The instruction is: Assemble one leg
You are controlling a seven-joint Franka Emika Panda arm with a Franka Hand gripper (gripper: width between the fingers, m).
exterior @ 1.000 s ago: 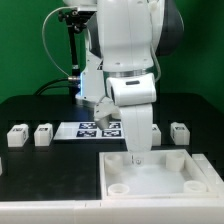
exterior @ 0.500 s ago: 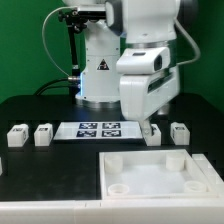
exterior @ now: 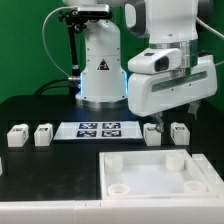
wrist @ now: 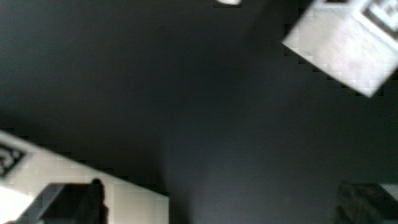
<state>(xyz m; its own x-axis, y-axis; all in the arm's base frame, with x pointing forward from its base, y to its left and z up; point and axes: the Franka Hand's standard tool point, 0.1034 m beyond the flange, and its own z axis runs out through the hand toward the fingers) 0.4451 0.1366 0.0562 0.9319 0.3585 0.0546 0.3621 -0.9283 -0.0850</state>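
The arm (exterior: pixel 165 80) has smooth white rounded shells with dark grey joints. Its white base column (exterior: pixel 100 70) bears a black triangular mark; beside that column a blue light (exterior: pixel 78 90) glows and black cables (exterior: pixel 50 45) loop. The gripper (wrist: pixel 217 202) has dark fingers (wrist: pixel 63 205).

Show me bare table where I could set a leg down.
Free: the black table on the exterior view's left of the tray, in front of two legs and the marker board. Crowded: exterior view's right, where two more legs sit close behind the tray.
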